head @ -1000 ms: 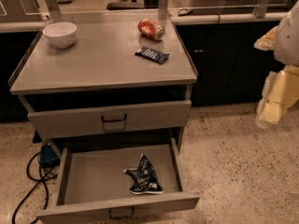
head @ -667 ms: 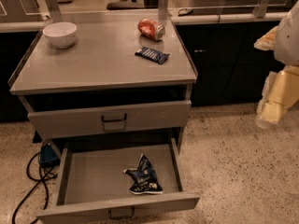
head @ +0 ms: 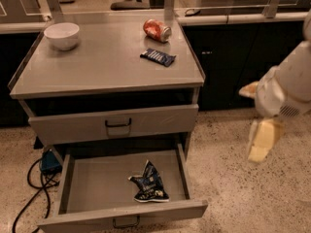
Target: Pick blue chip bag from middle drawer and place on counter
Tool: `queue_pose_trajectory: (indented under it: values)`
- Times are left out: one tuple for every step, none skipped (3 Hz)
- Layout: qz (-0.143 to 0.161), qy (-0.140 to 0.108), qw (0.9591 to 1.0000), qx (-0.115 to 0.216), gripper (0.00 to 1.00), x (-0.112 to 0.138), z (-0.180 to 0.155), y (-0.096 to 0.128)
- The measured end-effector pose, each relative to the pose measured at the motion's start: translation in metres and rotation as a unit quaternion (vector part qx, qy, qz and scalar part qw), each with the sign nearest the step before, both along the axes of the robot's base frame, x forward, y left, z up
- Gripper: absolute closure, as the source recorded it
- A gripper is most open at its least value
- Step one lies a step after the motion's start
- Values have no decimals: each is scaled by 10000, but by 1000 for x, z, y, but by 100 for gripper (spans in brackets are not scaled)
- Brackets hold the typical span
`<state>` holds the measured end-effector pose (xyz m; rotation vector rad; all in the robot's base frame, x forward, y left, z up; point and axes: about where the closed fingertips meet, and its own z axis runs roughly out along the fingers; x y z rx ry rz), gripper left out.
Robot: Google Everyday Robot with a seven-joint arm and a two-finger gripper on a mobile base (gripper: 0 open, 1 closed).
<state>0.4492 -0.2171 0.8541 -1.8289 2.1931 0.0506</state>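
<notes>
At the right edge of the view, out over the speckled floor, the robot's pale gripper (head: 261, 139) now hangs lower and a little nearer the cabinet than it did a second ago. Its jaws are open. Nothing else has shifted. The blue chip bag (head: 149, 183) lies crumpled toward the front right of the open middle drawer (head: 92, 186), untouched and well apart from the gripper. On the counter (head: 97, 64) sit a white bowl (head: 61, 35), a tipped red can (head: 156, 29) and a small blue bar wrapper (head: 158, 57). The reach toward the bag seems only to be starting; picking and placing both remain.
</notes>
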Motion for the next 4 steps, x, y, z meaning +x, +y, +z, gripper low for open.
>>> queue_pose_trajectory:
  values:
    - [410, 382, 9976, 416, 0, -1, -121, 3]
    - [589, 372, 9940, 838, 0, 10, -216, 12]
    - [476, 166, 9943, 938, 0, 27, -232, 14]
    - [415, 146, 9941, 995, 0, 24, -235, 9]
